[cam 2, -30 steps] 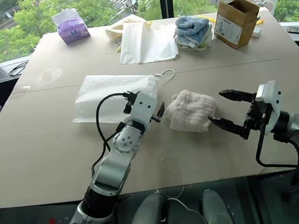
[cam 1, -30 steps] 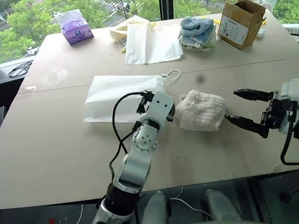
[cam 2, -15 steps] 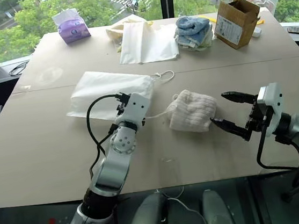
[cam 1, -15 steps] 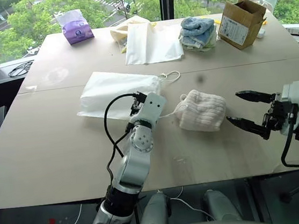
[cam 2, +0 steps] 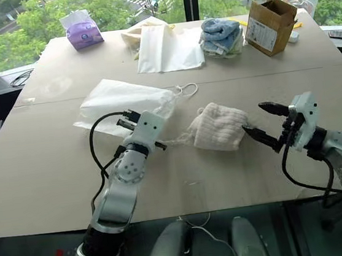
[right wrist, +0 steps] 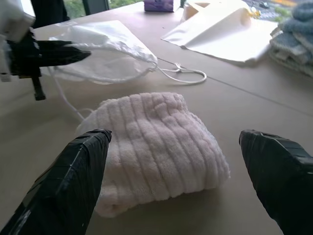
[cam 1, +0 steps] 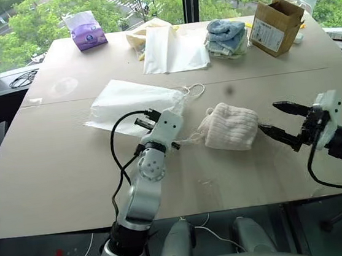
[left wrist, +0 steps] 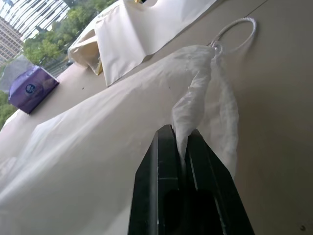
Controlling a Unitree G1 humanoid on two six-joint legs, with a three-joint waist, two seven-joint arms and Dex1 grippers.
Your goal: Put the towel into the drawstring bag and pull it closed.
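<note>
The drawstring bag (cam 1: pixel 124 99) lies flat, left of the table's middle, with a white cord loop (cam 1: pixel 196 90) at its mouth. My left gripper (left wrist: pixel 180 134) is shut on a bunched fold of the bag's thin fabric near the mouth; it also shows from the side (right wrist: pixel 80 53). The ribbed cream towel (cam 1: pixel 229 126) lies just right of the bag, and loose cord (cam 1: pixel 188 139) trails from it toward the left hand. To the towel's right, my right gripper (cam 1: pixel 270 117) stands open and level, its fingers (right wrist: pixel 83 166) spread wide and nothing held.
Along the far edge sit a purple tissue pack (cam 1: pixel 88 31), a cream-yellow bag (cam 1: pixel 142 35), a flat white bag (cam 1: pixel 173 47), a blue-and-white cloth stack (cam 1: pixel 225 35) and a cardboard box (cam 1: pixel 275 24). The table's front edge (cam 1: pixel 187 216) runs just below both arms.
My left gripper has shut on the bag's mouth edge. My right gripper has moved closer to the towel's right side, still open.
</note>
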